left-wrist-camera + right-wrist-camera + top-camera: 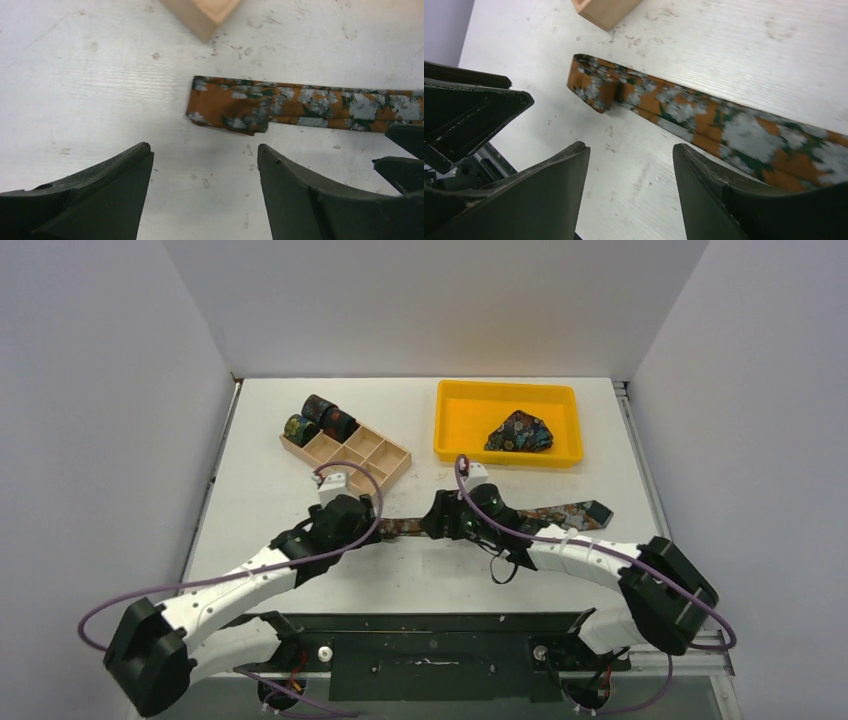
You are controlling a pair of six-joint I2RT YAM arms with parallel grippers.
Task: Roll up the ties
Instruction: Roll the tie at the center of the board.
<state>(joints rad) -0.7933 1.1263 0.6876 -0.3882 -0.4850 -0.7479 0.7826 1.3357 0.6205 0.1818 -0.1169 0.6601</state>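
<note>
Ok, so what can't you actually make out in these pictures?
- Flat tie: top view, parts hidden under the left gripper and right gripper; wrist views cut its wide end off at the right edge.
- Rolled ties in the box: top view, too small to read patterns.
- Tray tie: top view, bunched, so its folds are unclear.
- Box: wrist views show only a corner, cut by the top edge.

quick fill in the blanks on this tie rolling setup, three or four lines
The tray holding the blue floral tie is coloured ___.
The wooden box holds ___ rolled ties.
The left pincer and right pincer both stand ___, clear of the orange tie.
Missing words: yellow; three; open.
</note>
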